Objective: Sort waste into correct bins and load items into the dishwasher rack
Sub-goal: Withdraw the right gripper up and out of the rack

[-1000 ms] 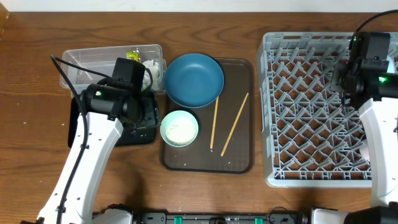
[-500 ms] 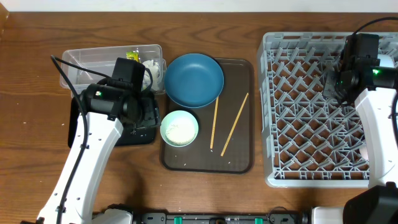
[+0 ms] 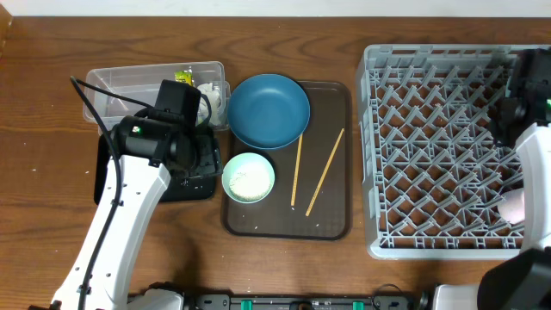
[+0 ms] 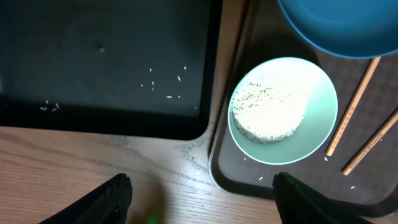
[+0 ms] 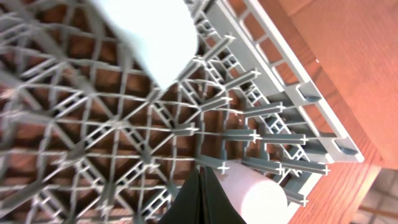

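Your left gripper is hovering with jaws spread wide, empty, by the shallow black rectangular tray and the pale green bowl holding white rice. Your right gripper is hanging pinched together on nothing over the large light-grey lattice dishwasher rack, just beside the small pink cup lying in it.

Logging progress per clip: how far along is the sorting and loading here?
Done: the wrapper and tissue lie in the clear tub, a few rice grains in the black tray, the pink cup in the rack. In hand: nothing; the left gripper hangs open, the right gripper is over the rack. Left: rice-filled pale green bowl, dark blue bowl, two chopsticks on the brown tray.
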Available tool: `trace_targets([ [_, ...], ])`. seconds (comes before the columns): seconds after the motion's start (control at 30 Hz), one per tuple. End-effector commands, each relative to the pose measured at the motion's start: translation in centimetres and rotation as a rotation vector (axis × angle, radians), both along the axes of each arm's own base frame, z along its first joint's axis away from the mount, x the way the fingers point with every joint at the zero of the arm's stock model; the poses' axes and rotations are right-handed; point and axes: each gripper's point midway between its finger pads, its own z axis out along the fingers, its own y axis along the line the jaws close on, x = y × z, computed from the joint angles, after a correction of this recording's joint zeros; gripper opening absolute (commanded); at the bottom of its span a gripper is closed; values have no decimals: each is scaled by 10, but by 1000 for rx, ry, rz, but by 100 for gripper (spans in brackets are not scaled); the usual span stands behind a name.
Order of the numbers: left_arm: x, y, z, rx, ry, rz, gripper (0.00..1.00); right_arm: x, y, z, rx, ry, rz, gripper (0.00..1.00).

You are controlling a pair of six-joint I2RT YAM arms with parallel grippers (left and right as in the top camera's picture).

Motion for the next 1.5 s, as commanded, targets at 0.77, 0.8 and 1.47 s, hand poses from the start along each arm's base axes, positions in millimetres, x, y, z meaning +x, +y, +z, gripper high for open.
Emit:
trace_targets([
  [0.77, -1, 1, 2, -4, -5, 7, 76, 59, -31, -60, 70, -88, -14, 4],
  [0.8, 0, 1, 2, -4, -5, 7, 76, 60, -31, -58, 70, -96, -12, 3],
  [1.47, 0, 1, 2, -4, -5, 6, 76, 41, -2, -30, 143, -57, 152, 1],
])
